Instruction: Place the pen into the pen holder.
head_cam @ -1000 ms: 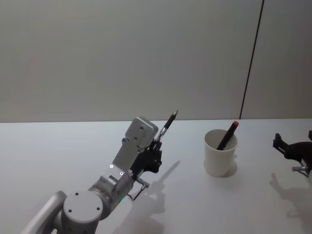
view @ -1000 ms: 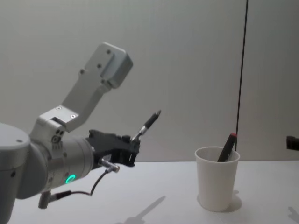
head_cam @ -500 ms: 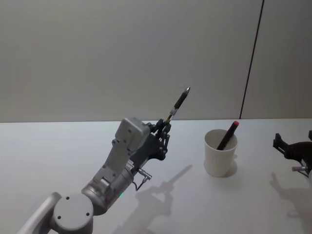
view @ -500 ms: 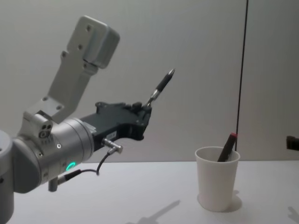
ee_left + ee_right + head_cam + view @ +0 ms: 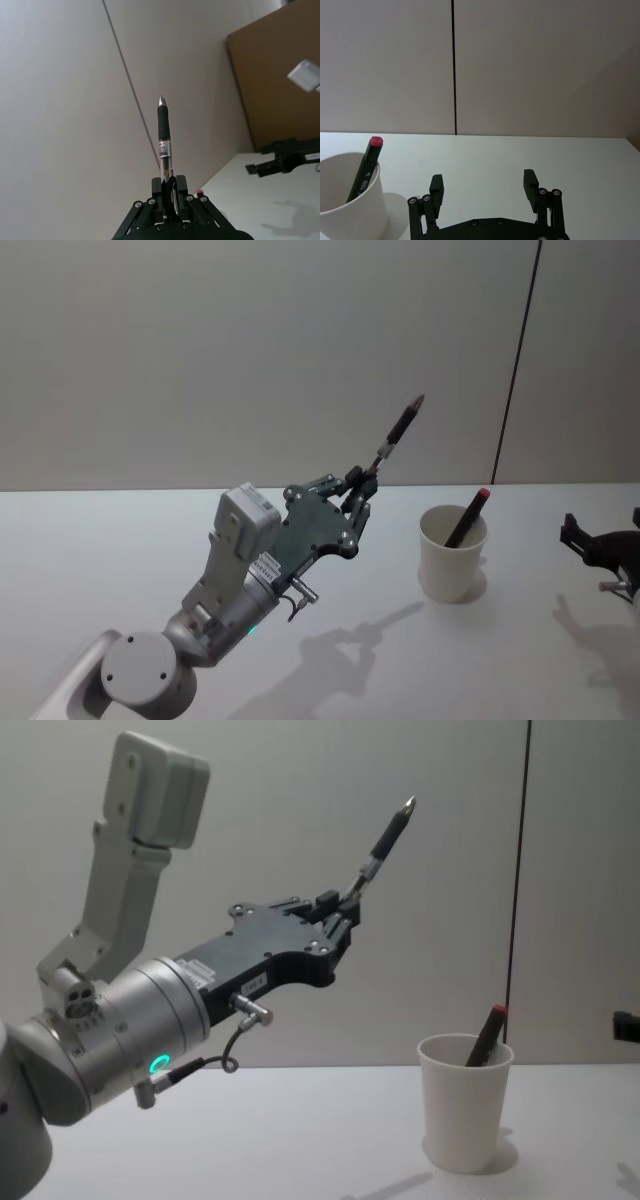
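Chest view: left hand [image 5: 342,912], clamped on the slim pen [image 5: 385,838], has risen higher; tapered white paper pen holder [image 5: 462,1120] unmoved; right hand [image 5: 484,182] wide.

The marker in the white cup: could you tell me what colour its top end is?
Red, on a black marker; clearest in the right wrist view.

High left of pen holder [image 5: 451,565]: pen [image 5: 398,431] in left hand [image 5: 361,480]; marker [image 5: 468,518] inside holder.
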